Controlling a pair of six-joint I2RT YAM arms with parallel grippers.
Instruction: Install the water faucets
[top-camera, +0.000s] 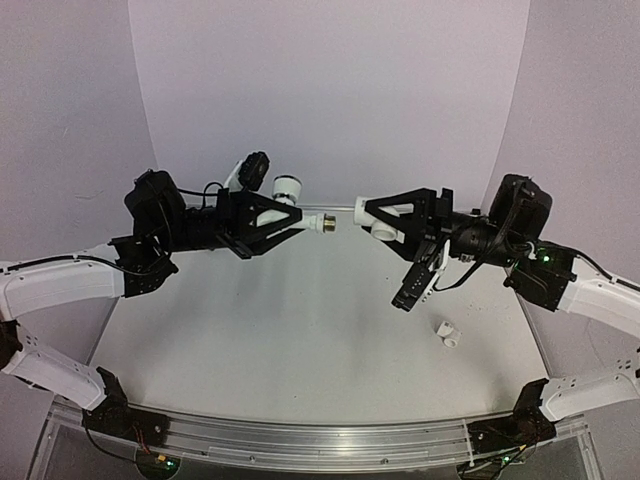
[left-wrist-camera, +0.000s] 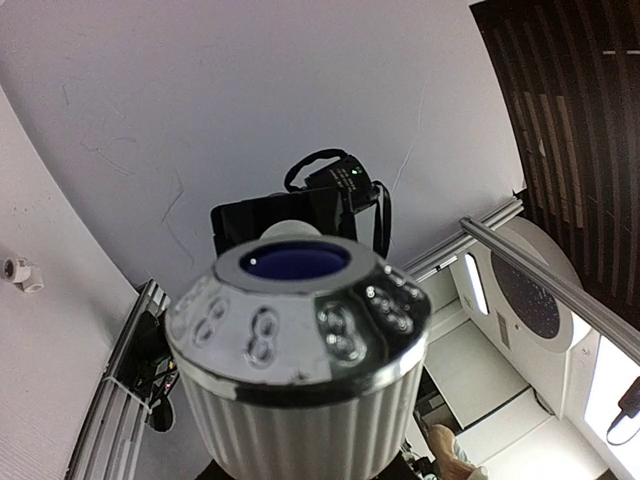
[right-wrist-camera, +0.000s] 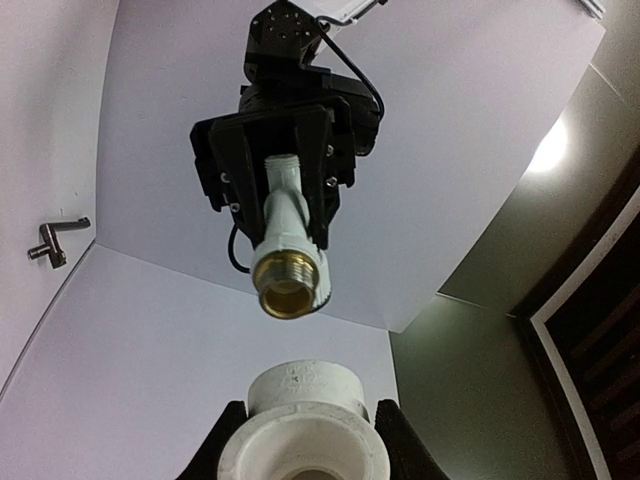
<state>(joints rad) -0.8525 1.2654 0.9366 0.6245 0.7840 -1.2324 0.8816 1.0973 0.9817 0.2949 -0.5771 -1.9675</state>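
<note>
1. Left gripper (top-camera: 288, 222) is clamped tight on the tap body (top-camera: 268, 214) and holds it up in the air over the table (top-camera: 300, 350).
2. The tap's round knob (left-wrist-camera: 300, 350) sits right in front of the left wrist cam. It has ribbed white sides and a shiny top w/ a blue centre. From the top cam it pokes out past the gripper on the far side.
3. The spout ends in a brass threaded collar (right-wrist-camera: 287, 288), aimed across at the right arm.
4. Right gripper (top-camera: 368, 222) is squeezed onto a white tube fitting (right-wrist-camera: 310, 430), w/ 1 black finger on each side. The fitting's open bore faces the brass collar.
5. Collar and fitting are near each other and roughly lined up, but there's a gap between them, so not touching. Both hang mid-air over the back-middle of the table.
6. 1 more small white fitting (top-camera: 447, 335) lies loose on the table on the right side, under the right arm and well apart from both grippers.
7. The right wrist cam also shows a small grey metal crank-shaped bar (right-wrist-camera: 55, 242) near the left edge of its view. Can't tell what it rests on.
</note>
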